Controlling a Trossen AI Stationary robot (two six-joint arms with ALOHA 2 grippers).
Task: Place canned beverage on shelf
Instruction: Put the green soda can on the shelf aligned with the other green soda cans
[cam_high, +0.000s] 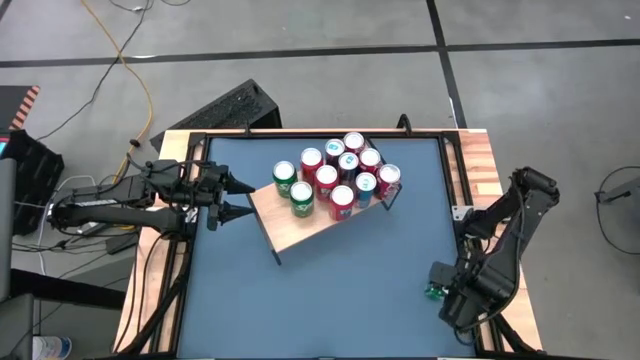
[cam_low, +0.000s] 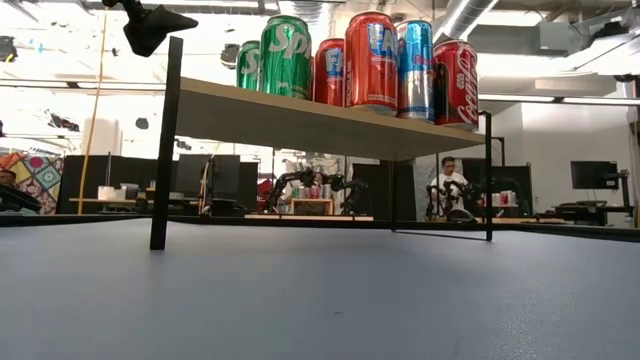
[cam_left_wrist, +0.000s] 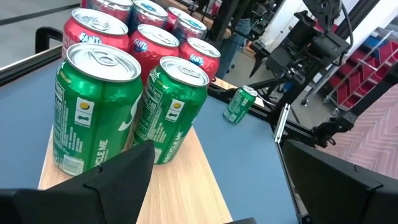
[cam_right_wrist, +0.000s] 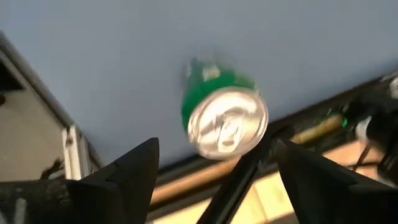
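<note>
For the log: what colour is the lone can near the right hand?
Green can, silver top; clearest in the right wrist view.

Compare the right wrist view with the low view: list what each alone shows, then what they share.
Right wrist only: a green can standing on the tabletop near its edge, seen between the open right gripper.
Low only: the shelf on black legs carrying a row of cans, a fingertip of the open left gripper above it, and a person in the room behind.
Both: the blue tabletop.
</note>
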